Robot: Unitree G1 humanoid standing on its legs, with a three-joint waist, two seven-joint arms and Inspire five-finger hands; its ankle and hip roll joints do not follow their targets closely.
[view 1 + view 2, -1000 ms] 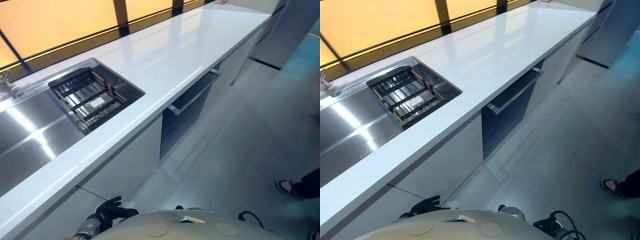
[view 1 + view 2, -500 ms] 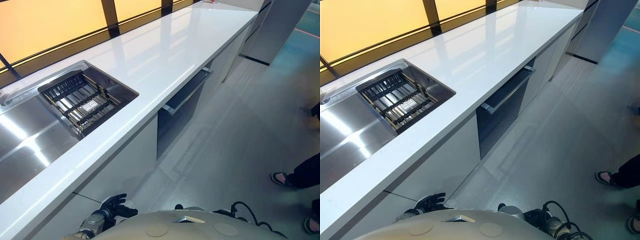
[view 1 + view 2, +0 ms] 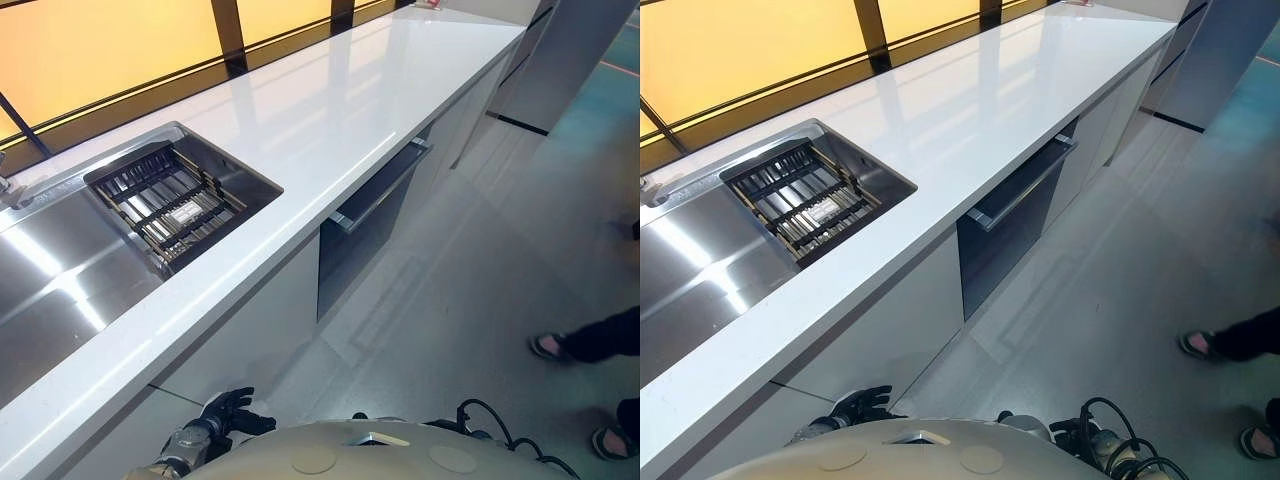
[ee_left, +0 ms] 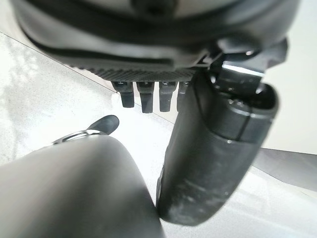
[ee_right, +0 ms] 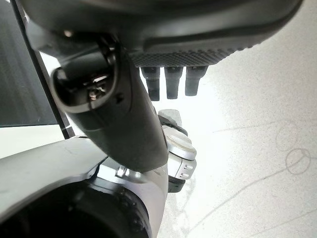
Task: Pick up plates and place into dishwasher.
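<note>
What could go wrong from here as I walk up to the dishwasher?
1. A person's foot rests on the floor to the right of the dishwasher. Stepping closer or opening it fully could strike that foot.
2. The left hand hangs open beside the cabinet front, below the countertop edge. Lifting it straight up may catch that edge. The right hand hangs open too.

Glossy white tabletop with a stainless steel sink holding a dark slatted rack; a person's sandalled foot on grey floor.
</note>
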